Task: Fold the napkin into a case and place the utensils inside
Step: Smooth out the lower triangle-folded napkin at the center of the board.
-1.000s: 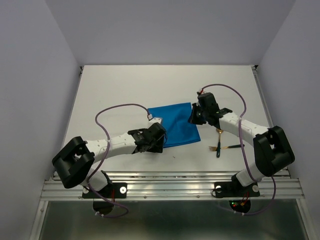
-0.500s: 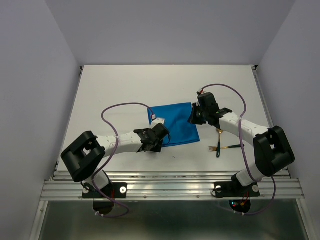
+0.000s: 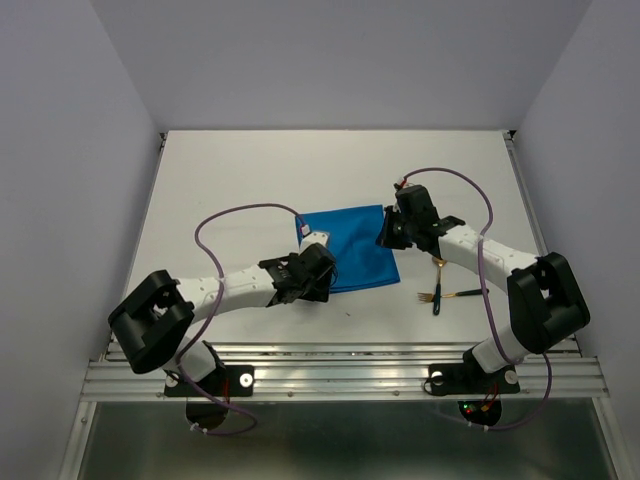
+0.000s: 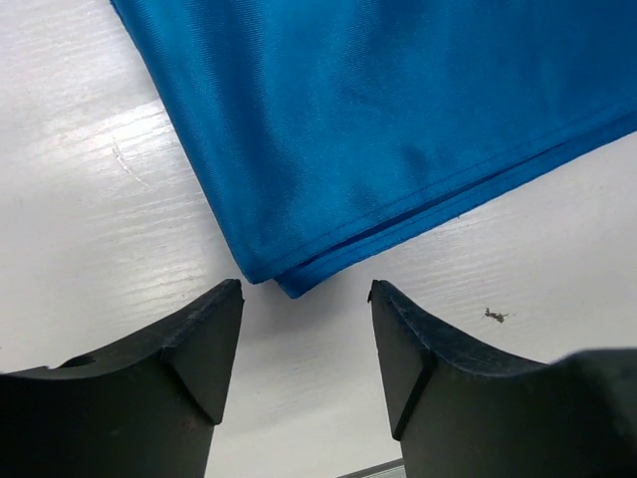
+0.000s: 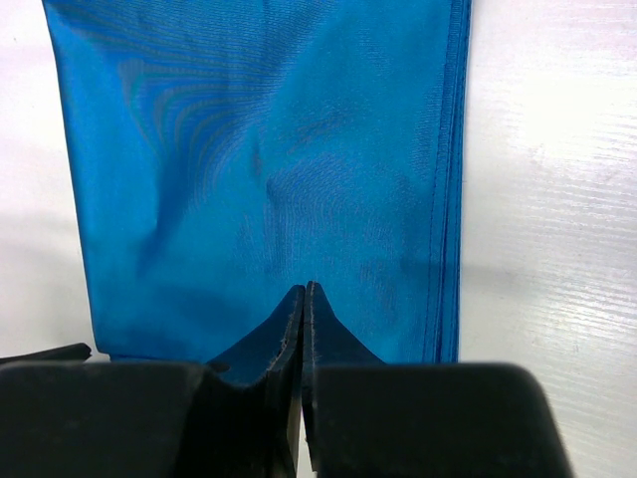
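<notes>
Just ahead of left claw (image 4: pixel 305 291): napkin (image 4: pixel 398 119) corner | right claw (image 5: pixel 304 289) over napkin

A blue napkin (image 3: pixel 352 252) lies flat on the white table (image 3: pixel 250 170), near the middle. The left arm (image 3: pixel 235 289) reaches in from the bottom left, and the left gripper (image 3: pixel 312 276) sits low at the napkin's near left corner. The right arm (image 3: pixel 480 255) reaches in from the bottom right, and the right gripper (image 3: pixel 393 233) hovers above the napkin's right edge. The utensils (image 3: pixel 438 292) lie on the table to the right of the napkin, not touching it, one across the other, just beside the right arm
</notes>
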Tool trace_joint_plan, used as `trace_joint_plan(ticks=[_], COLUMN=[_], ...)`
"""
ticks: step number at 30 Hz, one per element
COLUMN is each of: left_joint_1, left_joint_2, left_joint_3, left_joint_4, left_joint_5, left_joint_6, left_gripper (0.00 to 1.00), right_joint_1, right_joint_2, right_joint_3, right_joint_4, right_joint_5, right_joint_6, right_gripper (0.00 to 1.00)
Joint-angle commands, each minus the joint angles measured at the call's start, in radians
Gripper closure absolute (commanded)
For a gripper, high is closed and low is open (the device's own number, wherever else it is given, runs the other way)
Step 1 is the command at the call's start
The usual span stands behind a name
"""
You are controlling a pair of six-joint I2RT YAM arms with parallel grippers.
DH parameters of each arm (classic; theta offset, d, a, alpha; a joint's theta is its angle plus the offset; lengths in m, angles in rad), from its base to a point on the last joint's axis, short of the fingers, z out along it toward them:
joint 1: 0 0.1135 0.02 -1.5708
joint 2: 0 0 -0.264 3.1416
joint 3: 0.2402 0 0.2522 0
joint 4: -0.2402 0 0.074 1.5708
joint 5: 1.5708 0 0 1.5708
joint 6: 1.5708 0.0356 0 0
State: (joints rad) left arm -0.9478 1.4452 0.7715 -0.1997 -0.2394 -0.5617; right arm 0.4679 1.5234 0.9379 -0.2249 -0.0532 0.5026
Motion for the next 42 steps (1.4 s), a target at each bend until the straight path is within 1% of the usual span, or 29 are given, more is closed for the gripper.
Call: trace_joint_plan(ticks=[1,2,3,7,10,11,16,17,19,22,23,25,26,28,29,33,34,36,38,40,42], left_joint_1=[0.003,0.01,0.014,0.024,0.027,0.029,0.037,0.037,0.037,0.037,0.037,0.037,0.037,0.037,0.037,0.037,0.037,0.037,0.037,0.037,0.038], left_joint_2=[-0.009,-0.006,0.004,0.046,0.061,0.064,0.087,0.086,0.084,0.086,0.089,0.099,0.103,0.107,0.107,0.092,0.086,0.064,0.003,-0.067,-0.123], left_joint_3=[0.006,0.006,0.006,0.012,0.002,-0.003,-0.015,-0.017,-0.018,-0.018,-0.015,-0.011,-0.009,-0.006,-0.006,0.003,0.009,0.017,0.025,0.037,0.057], left_joint_4=[-0.004,-0.003,0.009,-0.006,0.012,0.017,0.042,0.051,0.06,0.074,0.072,0.069,0.069,0.069,0.069,0.043,0.027,-0.016,-0.041,-0.07,-0.086], left_joint_5=[-0.057,-0.061,-0.057,-0.081,-0.078,-0.08,-0.087,-0.089,-0.09,-0.092,-0.093,-0.098,-0.097,-0.092,-0.086,-0.083,-0.087,-0.086,-0.077,-0.077,-0.086], left_joint_6=[-0.046,-0.053,-0.056,-0.081,-0.087,-0.09,-0.099,-0.098,-0.092,-0.083,-0.081,-0.076,-0.075,-0.072,-0.072,-0.072,-0.076,-0.081,-0.081,-0.073,-0.067], left_gripper=[0.36,0.4,0.4,0.41,0.41,0.43,0.5,0.52,0.54,0.63,0.7,0.75,0.85,0.94,1.0,1.0,0.89,0.78,0.59,0.51,0.51], right_joint_1=[0.002,0.011,0.011,0.011,0.011,0.011,0.02,0.02,0.02,0.02,0.02,0.02,0.02,0.02,0.029,0.029,0.029,0.029,0.038,0.038,0.038], right_joint_2=[-0.023,-0.025,-0.026,-0.031,-0.031,-0.031,-0.023,-0.023,-0.023,-0.022,-0.022,-0.022,-0.022,-0.022,-0.02,-0.022,-0.023,-0.026,-0.028,-0.028,-0.022], right_joint_3=[0.029,0.029,0.029,0.025,0.024,0.024,0.022,0.024,0.024,0.024,0.024,0.022,0.021,0.021,0.021,0.022,0.022,0.033,0.039,0.044,0.045], right_joint_4=[0.016,0.016,0.015,0.013,0.015,0.015,0.018,0.018,0.018,0.018,0.018,0.018,0.019,0.021,0.021,0.019,0.019,0.01,0.001,-0.002,-0.002], right_joint_5=[-0.007,-0.008,-0.008,-0.01,-0.01,-0.01,-0.011,-0.011,-0.011,-0.01,-0.01,-0.008,-0.008,-0.01,-0.008,-0.01,-0.011,-0.016,-0.014,-0.014,-0.014], right_joint_6=[0.007,0.007,0.007,0.007,0.01,0.01,0.011,0.011,0.011,0.011,0.011,0.013,0.013,0.014,0.014,0.014,0.013,0.008,0.004,-0.001,-0.003], right_gripper=[0.96,0.96,0.96,0.96,0.96,0.96,0.96,0.96,0.96,0.96,0.96,0.96,0.96,0.96,0.96,0.97,0.96,0.96,0.96,0.96,0.96])
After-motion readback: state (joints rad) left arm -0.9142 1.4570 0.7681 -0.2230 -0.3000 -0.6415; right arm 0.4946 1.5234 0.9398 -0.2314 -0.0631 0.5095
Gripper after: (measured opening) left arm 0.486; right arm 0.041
